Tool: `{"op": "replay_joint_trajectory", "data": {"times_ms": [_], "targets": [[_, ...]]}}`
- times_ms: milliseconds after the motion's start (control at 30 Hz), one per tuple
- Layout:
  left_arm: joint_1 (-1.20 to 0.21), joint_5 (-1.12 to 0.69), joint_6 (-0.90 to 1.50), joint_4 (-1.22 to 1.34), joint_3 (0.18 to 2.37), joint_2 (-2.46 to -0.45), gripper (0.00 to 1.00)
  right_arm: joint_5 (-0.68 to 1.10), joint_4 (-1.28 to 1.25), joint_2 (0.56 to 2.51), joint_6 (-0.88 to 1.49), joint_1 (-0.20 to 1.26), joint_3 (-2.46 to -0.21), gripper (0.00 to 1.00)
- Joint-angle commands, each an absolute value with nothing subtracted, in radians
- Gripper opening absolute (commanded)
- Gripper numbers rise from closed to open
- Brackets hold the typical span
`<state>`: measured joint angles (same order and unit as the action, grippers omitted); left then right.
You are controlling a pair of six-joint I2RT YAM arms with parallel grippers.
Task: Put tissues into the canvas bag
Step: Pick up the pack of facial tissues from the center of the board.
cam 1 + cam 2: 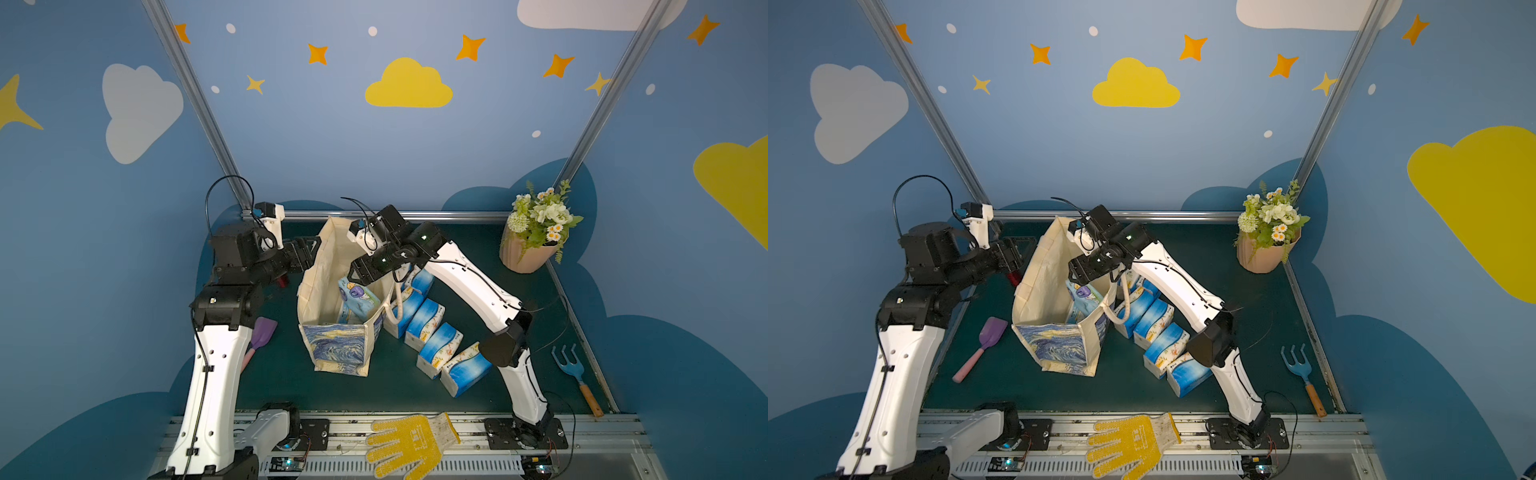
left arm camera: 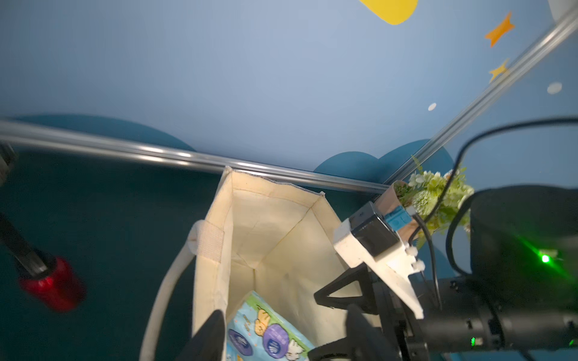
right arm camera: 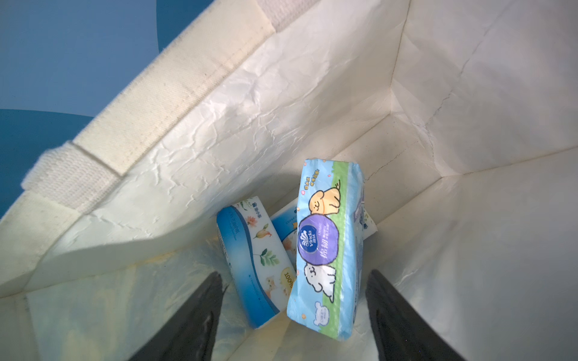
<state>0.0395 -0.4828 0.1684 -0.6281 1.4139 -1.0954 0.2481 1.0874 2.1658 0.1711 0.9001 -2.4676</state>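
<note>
Tissues sit in two groups in both top views. A row of blue-and-white packs (image 1: 432, 332) stands on the desk (image 1: 395, 392) just beside the canvas bag (image 1: 336, 347), on its right. The row runs diagonally from the far side toward the front edge, each pack's long axis lying across it and roughly parallel to its neighbours. The bag stands upright with its mouth open upward, its longer side running front to back and its starry print facing the front. Inside it a pale teal pack (image 1: 358, 296) leans at a tilt, its long axis roughly along the bag's length. The left end effector (image 1: 312, 250) is at the bag's left rim, and the right end effector (image 1: 356, 277) hangs over the mouth, pointing down. From the left wrist, two dark fingers (image 2: 212, 334) show apart, one in front of the bag's side wall; I cannot tell whether the wall lies between them. From the right wrist, the fingers (image 3: 200, 312) stand wide apart and empty above the teal pack. That pack rests propped over two blue-and-white packs (image 3: 247, 268) on the bag's floor, and the clearer one lies close to parallel with it.
</note>
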Motion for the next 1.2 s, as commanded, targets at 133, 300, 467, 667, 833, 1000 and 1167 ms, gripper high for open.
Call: {"op": "replay_joint_trajectory", "data": {"times_ms": [133,300,467,667,833,1000,1167], "targets": [[0.045,-0.425,0.172,-0.758,1.49,-1.155,0.04,0.186,1.057,1.986,0.138,0.875,-2.398,0.73],[0.045,-0.347,0.198,-0.875,1.566,-1.193,0.04,0.09,1.058,1.83,0.113,0.85,-2.314,0.73],[0.009,-0.235,0.161,-1.0,1.628,-1.241,0.04,-0.104,1.093,1.577,0.151,0.815,-2.045,0.73],[0.008,-0.259,0.135,-1.054,1.626,-1.296,0.52,-0.161,1.258,1.289,0.404,0.787,-1.659,0.75],[0.009,-0.238,0.135,-0.988,1.577,-1.272,0.64,-0.068,1.345,1.122,0.672,0.801,-1.343,0.75],[0.021,-0.297,0.126,-0.973,1.58,-1.308,0.03,-0.046,1.406,1.041,0.886,0.875,-1.191,0.76],[0.022,-0.315,0.101,-0.938,1.548,-1.326,0.03,-0.043,1.387,0.989,1.047,0.916,-1.096,0.77]]}}
